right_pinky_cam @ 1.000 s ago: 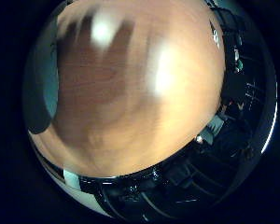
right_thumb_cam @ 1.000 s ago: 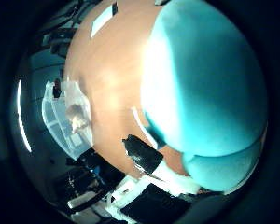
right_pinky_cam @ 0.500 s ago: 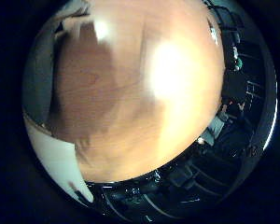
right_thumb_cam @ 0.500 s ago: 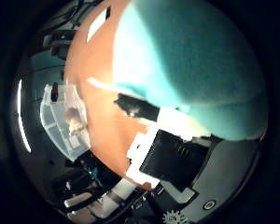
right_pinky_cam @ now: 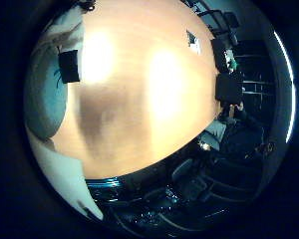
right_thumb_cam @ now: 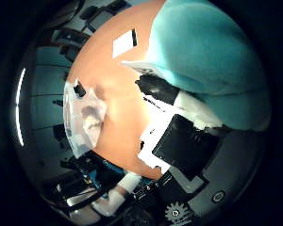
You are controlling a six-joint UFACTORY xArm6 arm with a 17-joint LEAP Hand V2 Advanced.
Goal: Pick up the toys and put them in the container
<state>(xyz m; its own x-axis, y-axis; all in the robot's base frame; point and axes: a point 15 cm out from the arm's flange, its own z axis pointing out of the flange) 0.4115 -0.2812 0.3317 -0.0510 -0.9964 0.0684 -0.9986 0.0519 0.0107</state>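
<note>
Right thumb side palm view: the teal plush toy point(right_thumb_cam: 207, 61) fills a large part of the frame and so lies close to the palm. The hand point(right_thumb_cam: 179, 141) shows as white and black parts reaching in from the frame's edge. One of its fingers point(right_thumb_cam: 155, 89) is curled inward, with its black tip laid against the toy's rim where the toy meets the bench point(right_thumb_cam: 118, 108). In the right little finger side palm view, a second black pad of the hand sits against the same toy at the opposite frame edge. The hand is therefore closed in on the toy from two sides. Whether the toy is clear of the bench cannot be told.

The bench is a smooth, orange-brown wooden surface with two bright light reflections. A broad, soft shadow point(right_pinky_cam: 99, 119) lies on the bench between the reflections, near the centre of the little finger view.

Farther out in the thumb view, a clear plastic container point(right_thumb_cam: 85, 122) stands at the bench's edge, well apart from the toy. A pale item point(right_thumb_cam: 92, 123) lies inside it; its kind cannot be made out. A white card point(right_thumb_cam: 122, 42) lies flat on the bench, near the toy's far side.

At the far edge of the bench in the little finger view stand two dark boxes point(right_pinky_cam: 229, 87).

Beyond the bench the room is dark. A light strip point(right_pinky_cam: 284, 89) glows along the frame's edge, and dark furniture point(right_pinky_cam: 189, 184) stands past the bench's near rim.
</note>
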